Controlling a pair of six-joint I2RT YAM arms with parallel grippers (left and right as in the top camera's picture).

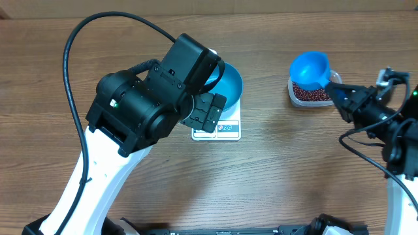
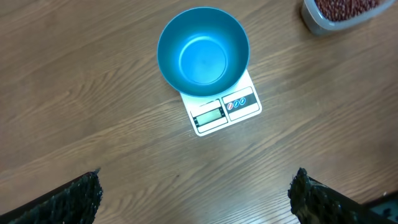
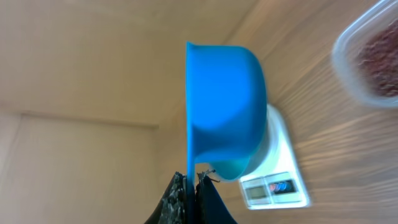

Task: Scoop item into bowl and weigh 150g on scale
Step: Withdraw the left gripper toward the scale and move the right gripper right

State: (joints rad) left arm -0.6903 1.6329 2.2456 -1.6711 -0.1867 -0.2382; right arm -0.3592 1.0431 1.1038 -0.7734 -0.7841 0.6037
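Note:
The round blue bowl (image 2: 171,59) stands on the small white scale (image 2: 227,109) and holds no beans. My left gripper (image 2: 196,198) hangs open high above the table in front of them; in the overhead view its fingers (image 1: 211,112) cover part of the scale (image 1: 225,130) and the bowl (image 1: 232,88). My right gripper (image 1: 339,91) is shut on the handle of a small blue scoop (image 1: 309,68), which hangs over the clear tub of red-brown beans (image 1: 312,95). The scoop (image 3: 224,106) is tipped on its side, and no beans show in it.
The clear plastic tub (image 2: 311,18) sits to the right of the scale, at the back right of the wooden table. The left arm's black cable (image 1: 72,59) loops over the table's left half. The right arm's cables (image 1: 366,140) hang at the right edge.

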